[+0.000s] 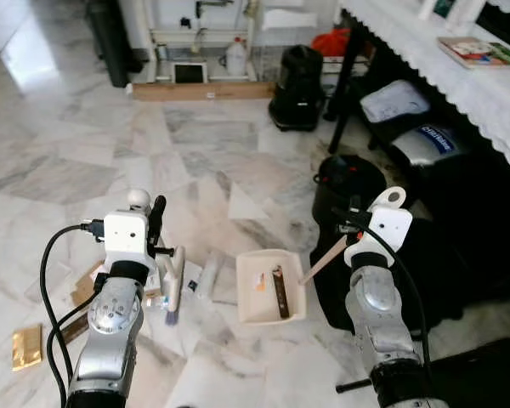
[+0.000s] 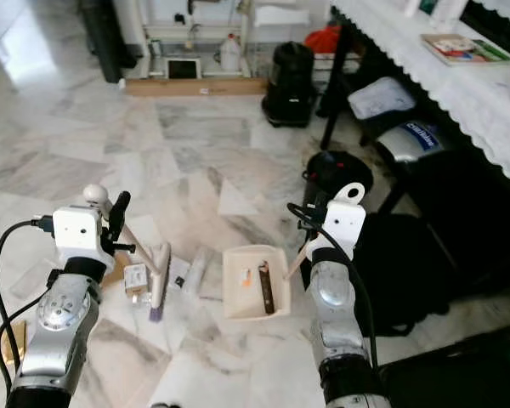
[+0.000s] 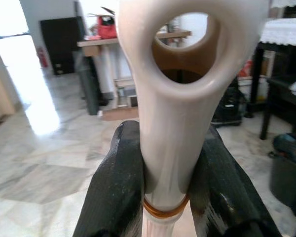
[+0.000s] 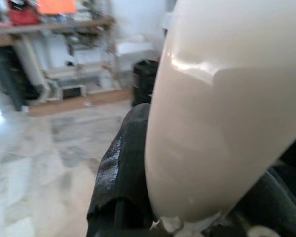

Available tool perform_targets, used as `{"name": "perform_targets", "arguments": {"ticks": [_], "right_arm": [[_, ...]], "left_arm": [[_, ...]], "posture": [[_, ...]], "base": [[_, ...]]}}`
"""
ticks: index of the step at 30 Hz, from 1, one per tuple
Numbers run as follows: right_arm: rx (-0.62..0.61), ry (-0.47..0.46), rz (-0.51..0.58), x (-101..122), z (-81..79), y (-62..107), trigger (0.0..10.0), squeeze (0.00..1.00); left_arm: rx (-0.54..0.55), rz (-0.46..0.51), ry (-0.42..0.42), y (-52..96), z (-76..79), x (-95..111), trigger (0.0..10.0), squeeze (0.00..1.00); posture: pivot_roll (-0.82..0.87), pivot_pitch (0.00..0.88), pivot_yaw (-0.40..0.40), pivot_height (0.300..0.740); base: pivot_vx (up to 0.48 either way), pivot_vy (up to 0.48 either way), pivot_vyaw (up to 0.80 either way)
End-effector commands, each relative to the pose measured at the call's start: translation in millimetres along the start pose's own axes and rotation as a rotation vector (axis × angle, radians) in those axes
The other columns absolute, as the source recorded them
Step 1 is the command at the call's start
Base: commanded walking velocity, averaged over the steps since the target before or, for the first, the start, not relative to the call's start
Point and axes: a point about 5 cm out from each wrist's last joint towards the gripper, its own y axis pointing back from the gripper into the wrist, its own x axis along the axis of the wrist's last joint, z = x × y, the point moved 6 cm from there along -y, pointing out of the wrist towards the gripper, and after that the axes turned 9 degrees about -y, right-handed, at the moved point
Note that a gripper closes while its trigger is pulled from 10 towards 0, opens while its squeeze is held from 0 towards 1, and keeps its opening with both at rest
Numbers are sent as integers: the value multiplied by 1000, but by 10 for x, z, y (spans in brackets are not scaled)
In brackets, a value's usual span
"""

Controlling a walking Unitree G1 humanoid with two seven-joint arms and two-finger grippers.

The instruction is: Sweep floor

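The brush (image 1: pixel 173 280) is clamped in the left pincer (image 3: pixel 163 190), the dustpan (image 1: pixel 270 287) (two scraps inside) in the right pincer (image 4: pixel 138 187); litter (image 1: pixel 206 276) lies between them.

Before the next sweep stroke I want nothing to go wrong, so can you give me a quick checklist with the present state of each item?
1. Left tool clamped on the brush handle: ok.
2. Right tool holding the dustpan handle: ok.
3. Dustpan flat on the floor, mouth toward the brush: ok.
4. Scraps already in the pan: ok.
5. Litter left beside the brush: not ok.
6. Gold wrapper by the left arm, away from the brush: not ok.
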Motion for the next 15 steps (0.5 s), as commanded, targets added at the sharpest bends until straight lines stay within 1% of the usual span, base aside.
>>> {"name": "perform_targets", "arguments": {"ticks": [1,15], "right_arm": [[16,-16,69,204,-43,-19,10000,0],[18,-23,61,226,-57,-7,10000,0]], "left_arm": [[8,77,-18,-39,4,182,10000,0],[12,68,-25,-36,14,166,10000,0]], "posture": [[-4,19,-56,740],[0,29,-59,740]], "base": [[0,0,800],[0,0,800]]}}
